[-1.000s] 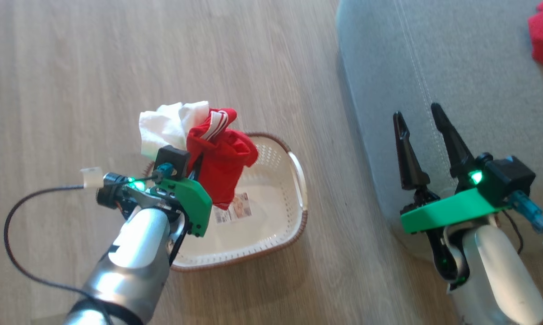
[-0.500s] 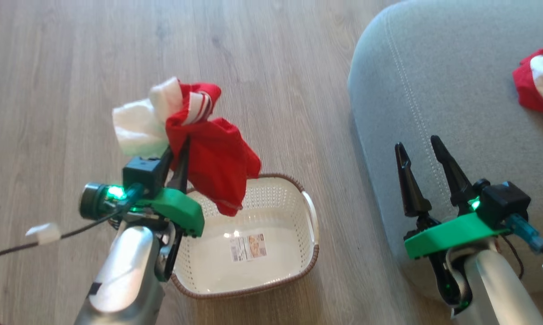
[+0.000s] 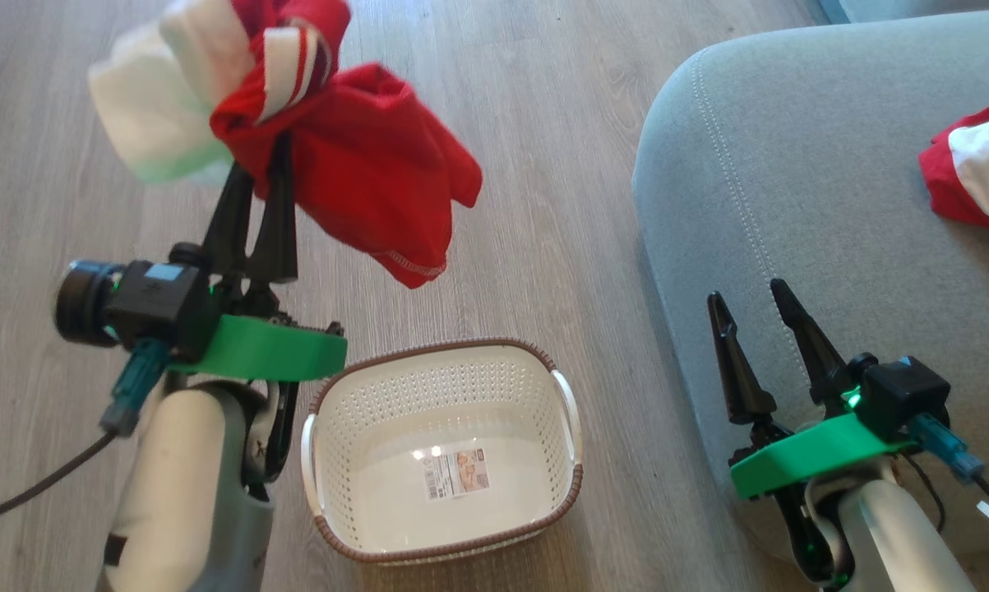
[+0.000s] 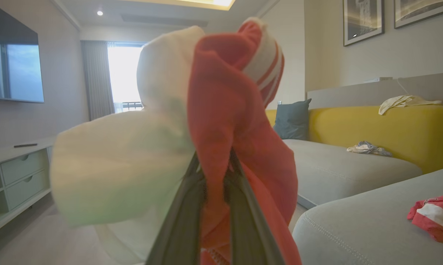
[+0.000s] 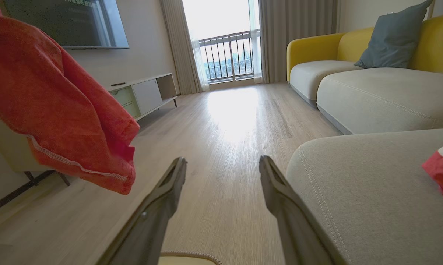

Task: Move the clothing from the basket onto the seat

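- The left claw [image 3: 262, 164] is pinching down almost all the way on a red garment [image 3: 371, 189]. Its two dark fingers [image 4: 184, 221] are nearly meeting, with a fold of cloth squeezed between them.
- That garment is bunching up over the fingertips and draping off to the claw's right in the head view. A white part [image 3: 145, 107] is puffing out on the claw's left, and a white striped band [image 3: 284, 57] is sitting just past the tips.
- The whole bundle is hanging in the air, clear of the wooden floor [image 3: 543, 123], and it's only touching the claw.
- The basket [image 3: 445, 344] is sitting on the floor between the two claws, just right of the left forearm and back behind that claw's tips. Its bottom is showing plainly, label [image 3: 457, 474] and all.
- The right claw [image 3: 745, 292] is standing wide open and gripping nothing, with its fingers spread right at the near edge of the seat [image 3: 790, 205].
- The seat is stretching out ahead and to the right of that claw, its rounded corner sitting just ahead of the tips.
- A second red-and-white garment [image 3: 967, 177] is lying on the seat, ahead and off to the right of the right claw, well apart from it.
- In the right wrist view, the held garment is hanging up on that claw's left, and bare floor is running out between its fingers.
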